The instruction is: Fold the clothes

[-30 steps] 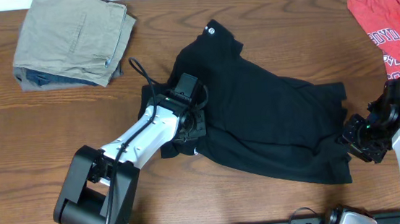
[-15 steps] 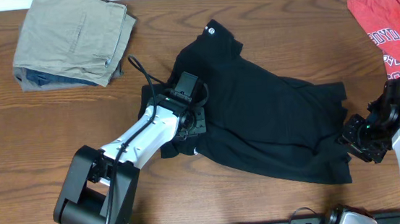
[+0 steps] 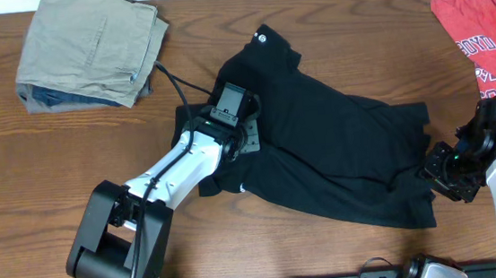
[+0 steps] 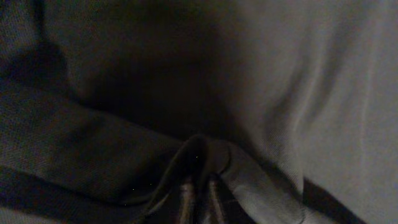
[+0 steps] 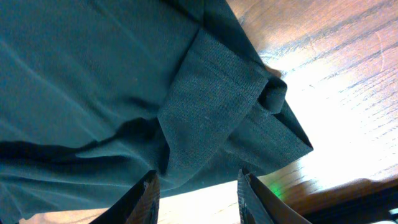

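Centrally on the wooden tabletop [image 3: 17, 177] lies the black shirt [image 3: 340, 158], crumpled, with its collar toward the far edge. Folded khaki trousers [image 3: 87, 45] lie far left and a red T-shirt [image 3: 482, 37] far right. The left claw [image 3: 241, 146] sits over the shirt's left part, cloth puckered at its tips; whether it pinches cannot be told. The right claw [image 5: 198, 177], fingers spread, rests at the shirt's right hem corner.
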Controlling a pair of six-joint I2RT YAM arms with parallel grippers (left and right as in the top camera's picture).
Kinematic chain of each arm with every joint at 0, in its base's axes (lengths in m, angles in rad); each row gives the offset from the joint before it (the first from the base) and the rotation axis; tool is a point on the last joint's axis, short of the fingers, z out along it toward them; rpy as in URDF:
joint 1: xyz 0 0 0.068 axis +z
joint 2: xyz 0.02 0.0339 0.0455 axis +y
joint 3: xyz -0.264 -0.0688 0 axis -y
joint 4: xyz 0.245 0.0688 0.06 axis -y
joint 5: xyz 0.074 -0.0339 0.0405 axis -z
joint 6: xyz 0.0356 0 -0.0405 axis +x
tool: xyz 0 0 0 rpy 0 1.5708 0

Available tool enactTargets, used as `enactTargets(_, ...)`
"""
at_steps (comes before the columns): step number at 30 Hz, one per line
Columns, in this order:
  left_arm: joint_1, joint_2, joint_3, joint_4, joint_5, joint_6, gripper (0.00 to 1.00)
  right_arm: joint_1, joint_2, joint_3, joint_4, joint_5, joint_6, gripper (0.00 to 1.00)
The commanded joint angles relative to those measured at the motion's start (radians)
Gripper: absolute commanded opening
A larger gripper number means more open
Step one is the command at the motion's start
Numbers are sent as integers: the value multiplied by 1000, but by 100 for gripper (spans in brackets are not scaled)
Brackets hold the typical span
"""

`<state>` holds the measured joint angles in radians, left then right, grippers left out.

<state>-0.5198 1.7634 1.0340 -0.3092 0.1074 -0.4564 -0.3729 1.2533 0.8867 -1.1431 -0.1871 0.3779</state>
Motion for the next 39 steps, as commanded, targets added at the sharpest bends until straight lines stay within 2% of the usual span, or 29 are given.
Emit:
enactTargets(1, 4, -23, 33, 5, 20, 22, 22, 14, 5, -7, -2, -4, -14, 40)
enactTargets(5, 4, -68, 53, -33, 59, 63, 54, 14, 5, -7, -5, -3, -20, 40)
enactTargets(10, 8, -219, 63, -217, 59, 64, 83, 14, 5, -7, -6, -1, -20, 40)
enactTargets(13, 23, -280, 63, -380, 38, 63, 90, 14, 5, -7, -8, -1, -20, 40)
enactTargets(16, 37, -284, 61, -512, 39, 63, 90, 14, 5, -7, -8, -1, -20, 40)
enactTargets(20, 39, -245, 31, -546, 77, 83, 88, 14, 5, -7, -1, -6, -16, 40)
enactTargets(22, 39, -217, 21, -538, 110, 98, 79, 14, 5, -7, -2, -6, -12, 40)
enactTargets(26, 39, -138, 20, -510, 113, 105, 54, 14, 5, -7, -20, -5, -13, 40)
enactTargets(30, 39, -51, 20, -459, 113, 117, 36, 14, 5, -7, -32, -5, -20, 40)
enactTargets(33, 46, 11, 20, -441, 113, 124, 31, 14, 5, -7, -36, -5, -20, 39)
enactTargets(39, 145, 101, 20, -454, 109, 123, 30, 14, 5, -7, -40, -5, -20, 39)
